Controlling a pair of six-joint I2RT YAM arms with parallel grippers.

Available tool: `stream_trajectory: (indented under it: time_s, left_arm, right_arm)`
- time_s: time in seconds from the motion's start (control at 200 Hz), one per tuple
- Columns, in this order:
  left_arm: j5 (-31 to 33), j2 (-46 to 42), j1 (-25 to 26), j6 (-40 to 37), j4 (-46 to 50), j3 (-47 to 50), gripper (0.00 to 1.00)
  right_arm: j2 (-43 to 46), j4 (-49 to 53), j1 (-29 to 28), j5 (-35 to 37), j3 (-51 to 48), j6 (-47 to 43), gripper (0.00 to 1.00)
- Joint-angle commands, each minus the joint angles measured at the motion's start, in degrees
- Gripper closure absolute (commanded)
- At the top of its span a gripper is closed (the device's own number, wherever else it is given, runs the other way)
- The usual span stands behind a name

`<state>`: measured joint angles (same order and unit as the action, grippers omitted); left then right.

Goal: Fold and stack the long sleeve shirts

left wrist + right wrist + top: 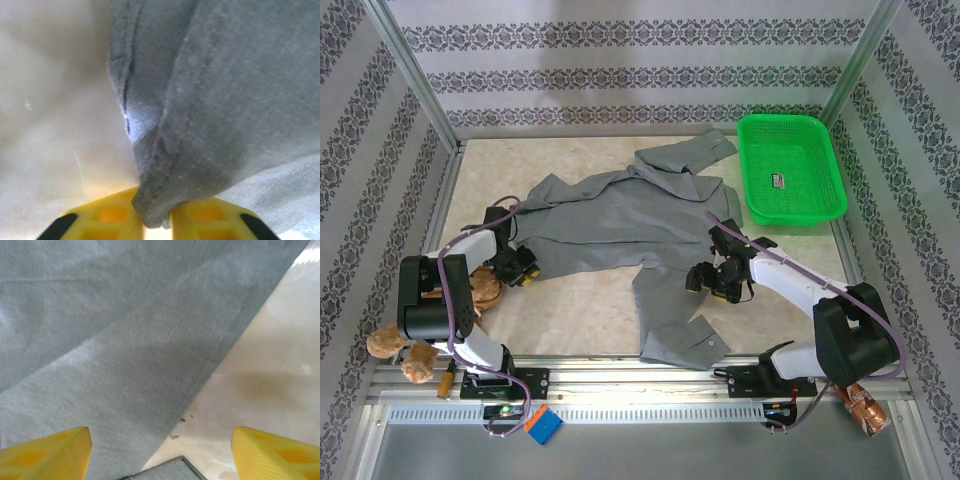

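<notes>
Grey soft-weave shirt lies spread on the beige table, its right edge partly hidden under the right arm. Left gripper pinches a bunched, stitched hem. Right gripper gapes wide over a flat seam edge.

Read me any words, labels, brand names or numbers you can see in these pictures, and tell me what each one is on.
Readable text: none.
Small sticker on the floor of the green basket: dark marks on white, too small to read.
Grey shirt: no print, tag or label visible, including in the close wrist views.
</notes>
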<state>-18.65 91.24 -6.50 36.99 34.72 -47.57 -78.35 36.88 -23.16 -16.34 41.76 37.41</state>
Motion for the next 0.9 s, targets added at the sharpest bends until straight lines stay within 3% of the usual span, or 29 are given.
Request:
stream_trajectory:
  time_s: [0.0, 0.145, 0.32, 0.57, 0.689, 0.894]
  left_arm:
    - [0.1, 1.8, -0.5, -0.7, -2.3, 3.2, 0.86]
    - [-0.6, 1.1, -0.5, -1.0, -2.2, 3.3, 0.91]
    - [-1.3, -0.5, -0.5, -1.2, -1.4, 3.1, 0.99]
    - [-1.6, -4.3, -0.5, -1.8, 0.9, 3.1, 1.0]
    - [-1.7, -7.3, -0.5, -2.4, 2.6, 3.0, 1.0]
    - [-1.9, -11.9, -0.6, -3.7, 6.7, 2.5, 1.0]
  right_arm:
    - [0.0, -0.7, -1.6, -1.6, -1.2, 1.7, 0.26]
    - [-3.7, -2.3, -3.7, -1.0, 0.3, 2.5, 0.29]
    - [-9.0, -4.9, -4.8, -0.4, 2.0, 3.5, 0.41]
    - [-13.5, -4.2, -4.9, 5.8, 3.0, 6.6, 0.84]
    - [-11.3, -2.7, -5.0, 8.1, 4.0, 7.1, 1.0]
    - [-5.5, 2.1, -4.7, 9.2, 5.4, 6.1, 1.0]
